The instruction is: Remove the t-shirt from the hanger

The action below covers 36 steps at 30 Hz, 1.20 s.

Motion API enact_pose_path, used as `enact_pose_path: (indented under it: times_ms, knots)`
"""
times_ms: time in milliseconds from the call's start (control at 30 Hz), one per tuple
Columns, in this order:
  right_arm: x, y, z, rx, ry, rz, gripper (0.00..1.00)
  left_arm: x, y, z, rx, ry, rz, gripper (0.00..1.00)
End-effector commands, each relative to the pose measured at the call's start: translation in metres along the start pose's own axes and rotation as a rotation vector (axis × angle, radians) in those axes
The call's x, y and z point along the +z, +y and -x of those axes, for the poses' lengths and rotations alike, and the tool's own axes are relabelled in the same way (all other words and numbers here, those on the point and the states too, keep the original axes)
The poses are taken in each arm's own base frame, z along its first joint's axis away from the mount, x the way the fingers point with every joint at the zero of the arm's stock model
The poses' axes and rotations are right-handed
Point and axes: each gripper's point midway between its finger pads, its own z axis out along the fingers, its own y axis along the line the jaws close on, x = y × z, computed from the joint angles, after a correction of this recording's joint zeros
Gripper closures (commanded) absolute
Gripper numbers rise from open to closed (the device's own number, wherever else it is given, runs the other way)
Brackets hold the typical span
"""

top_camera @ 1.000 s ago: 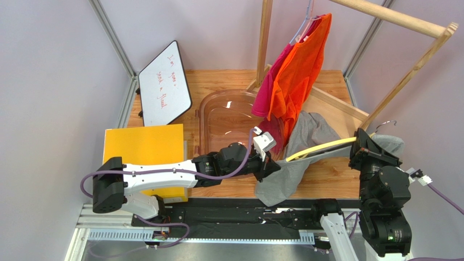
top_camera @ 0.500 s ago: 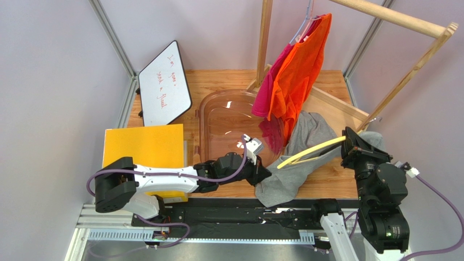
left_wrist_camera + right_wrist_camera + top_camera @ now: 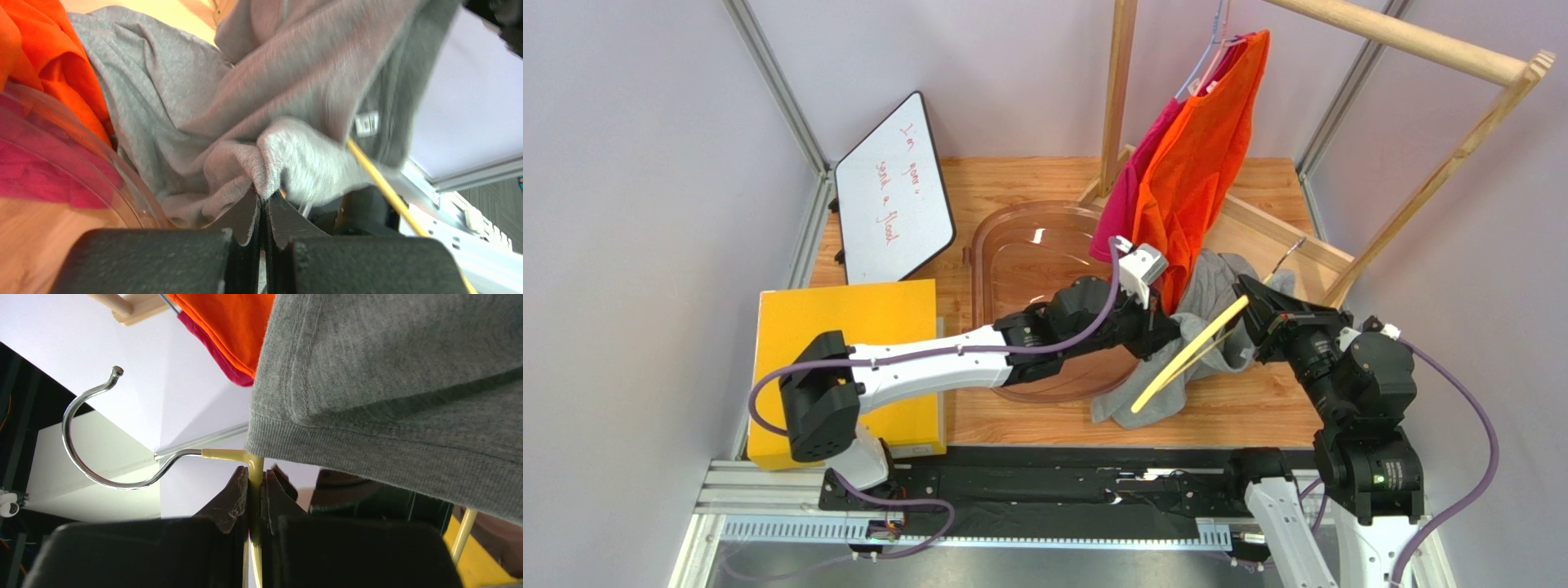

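Observation:
The grey t-shirt [image 3: 1195, 321] hangs bunched over a yellow hanger [image 3: 1185, 349] above the table's right middle. My left gripper [image 3: 1163, 328] is shut on a fold of the grey t-shirt [image 3: 245, 116], pinched between its fingertips [image 3: 265, 197]. My right gripper [image 3: 1255, 304] is shut on the hanger's yellow stem [image 3: 256, 478] just under its metal hook [image 3: 98, 447]. The shirt's hem [image 3: 393, 404] drapes above the right gripper [image 3: 255, 485]. The hanger's yellow bar [image 3: 383, 184] shows blurred behind the cloth.
A clear plastic bin [image 3: 1026, 263] stands mid-table under my left arm. Orange and pink shirts [image 3: 1185, 172] hang on a wooden rack [image 3: 1382, 37] at the back. A yellow box [image 3: 844, 331] lies at the left and a whiteboard [image 3: 891, 190] leans at the back left.
My left gripper has moved up and to the right with the shirt fold. My right gripper has swung left, tipping the hanger steeply. The shirt has bunched up between them.

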Motion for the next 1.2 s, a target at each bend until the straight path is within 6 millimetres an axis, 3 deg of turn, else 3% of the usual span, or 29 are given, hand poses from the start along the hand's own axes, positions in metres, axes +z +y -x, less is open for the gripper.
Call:
enact_pose_path:
  times_ms: [0,33,167,233,267,333,433,500,533,567,600,633,733,767,800,900,933,1033,1167]
  knots:
    - [-0.014,0.033,-0.046,0.127,0.256,0.051,1.00,0.018,0.010,0.027,-0.019,-0.015,0.007,1.00]
    - [-0.014,0.035,-0.047,0.148,0.270,0.055,1.00,0.021,0.011,0.039,-0.017,-0.033,0.006,1.00]
    - [-0.029,0.076,-0.055,0.148,0.280,0.160,1.00,0.035,0.012,0.032,-0.006,-0.003,-0.016,1.00]
    - [-0.035,0.097,-0.064,0.110,0.302,0.188,1.00,0.037,0.019,0.017,-0.025,0.021,0.000,1.00]
    - [-0.036,0.098,-0.065,0.098,0.301,0.176,1.00,0.038,0.023,0.018,-0.049,-0.002,0.012,1.00]
    - [-0.028,0.096,-0.061,0.125,0.277,0.139,1.00,0.039,0.033,0.000,-0.069,0.014,0.038,1.00]
    - [-0.010,0.075,-0.056,0.217,0.298,0.093,1.00,0.044,0.045,-0.008,-0.074,0.026,0.084,1.00]
    - [-0.012,0.075,-0.055,0.229,0.303,0.110,1.00,0.044,0.044,-0.004,-0.065,0.028,0.091,1.00]
    - [-0.016,0.081,-0.055,0.197,0.287,0.136,1.00,0.041,0.041,0.000,-0.061,0.027,0.089,1.00]
    - [-0.010,0.070,-0.049,0.105,0.237,0.100,1.00,0.038,0.038,0.005,-0.052,0.018,0.078,1.00]
    - [-0.017,0.081,-0.049,0.050,0.205,0.124,1.00,0.034,0.036,0.003,-0.044,0.014,0.073,1.00]
    - [-0.012,0.076,-0.050,-0.005,0.210,0.105,1.00,0.027,0.029,0.015,-0.038,-0.021,0.056,1.00]
    - [0.005,0.053,-0.063,-0.127,0.327,0.040,1.00,0.012,0.023,0.022,-0.022,-0.043,0.031,1.00]
    - [0.008,0.057,-0.069,-0.172,0.371,0.076,1.00,0.008,0.020,0.021,-0.003,-0.029,0.015,1.00]
    - [0.007,0.048,-0.074,-0.243,0.410,0.071,1.00,0.005,0.020,0.018,0.008,-0.014,0.013,1.00]
    - [0.008,0.042,-0.078,-0.366,0.449,0.086,1.00,-0.010,0.026,0.012,0.040,0.030,0.044,0.75]
    - [0.006,0.044,-0.080,-0.455,0.462,0.116,1.00,-0.020,0.027,0.016,0.045,0.025,0.055,0.60]
    - [0.005,0.041,-0.088,-0.603,0.533,0.141,1.00,-0.041,0.026,0.027,0.069,0.008,0.064,0.44]
    - [0.007,0.034,-0.093,-0.721,0.614,0.170,1.00,-0.065,0.019,0.055,0.138,-0.016,0.079,0.37]
